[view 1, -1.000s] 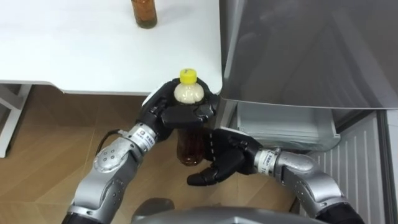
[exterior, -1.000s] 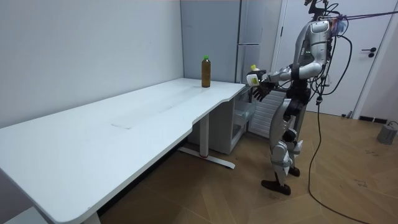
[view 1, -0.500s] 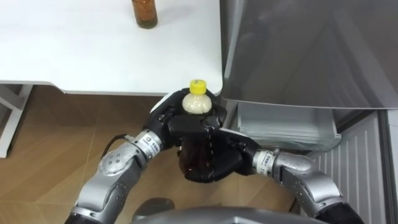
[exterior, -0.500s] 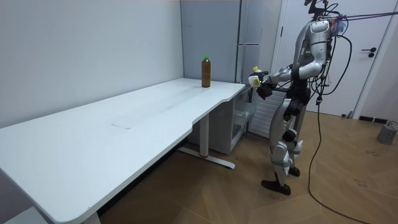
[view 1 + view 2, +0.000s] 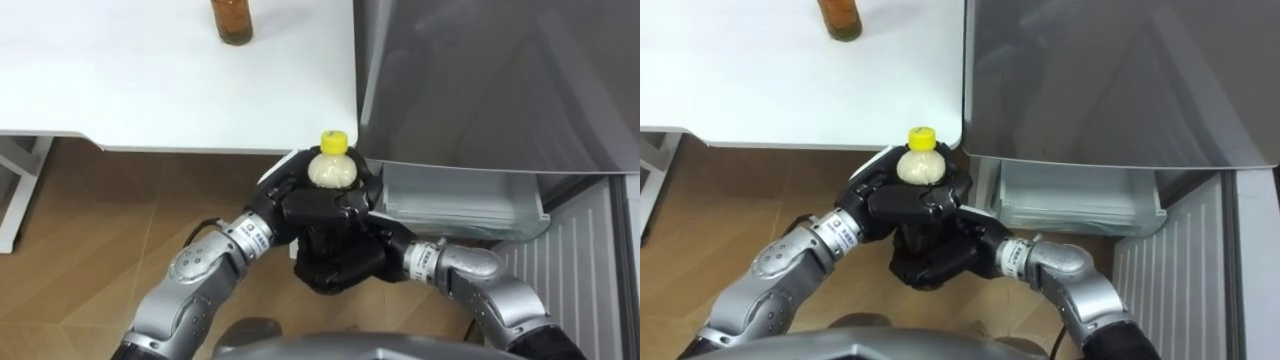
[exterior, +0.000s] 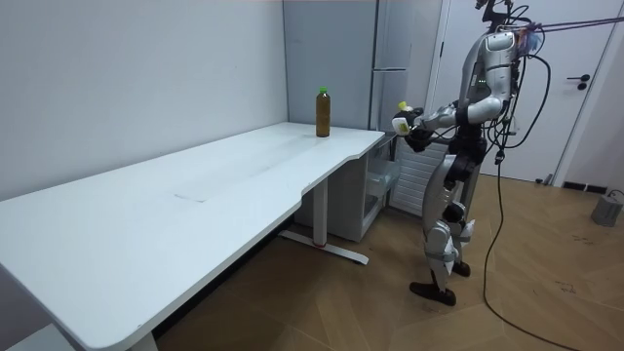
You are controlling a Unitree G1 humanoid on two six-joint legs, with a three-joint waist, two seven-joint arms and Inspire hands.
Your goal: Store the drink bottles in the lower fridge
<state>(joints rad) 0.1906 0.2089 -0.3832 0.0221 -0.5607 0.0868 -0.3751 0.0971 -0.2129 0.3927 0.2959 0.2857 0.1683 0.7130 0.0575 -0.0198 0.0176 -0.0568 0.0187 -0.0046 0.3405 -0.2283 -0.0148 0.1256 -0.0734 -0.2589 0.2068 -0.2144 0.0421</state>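
A drink bottle [image 5: 332, 170] with a yellow cap, pale shoulder and brown body is held upright in front of me, just left of the fridge's open lower compartment [image 5: 460, 195]. My left hand [image 5: 310, 200] is curled round its upper part, below the shoulder. My right hand [image 5: 340, 265] wraps the lower part from underneath and hides the brown body. The right eye view shows the same bottle [image 5: 920, 165], left hand [image 5: 902, 200] and right hand [image 5: 935, 260]. A second brown bottle [image 5: 231, 20] stands on the white table [image 5: 120, 80]. In the room view I stand before the fridge [image 6: 395, 58], holding the bottle [image 6: 400, 119] at chest height.
The fridge's grey upper door [image 5: 500, 80] is closed above the lower compartment, which holds a clear drawer [image 5: 455, 210]. The lower door [image 5: 580, 260] stands swung open at the right. The table's rounded corner [image 5: 345, 140] lies close behind the bottle. Wooden floor lies below.
My right hand, open below the bottle a second ago, has come up and closed round its lower part. The bottle and my left hand have shifted slightly right, toward the fridge.
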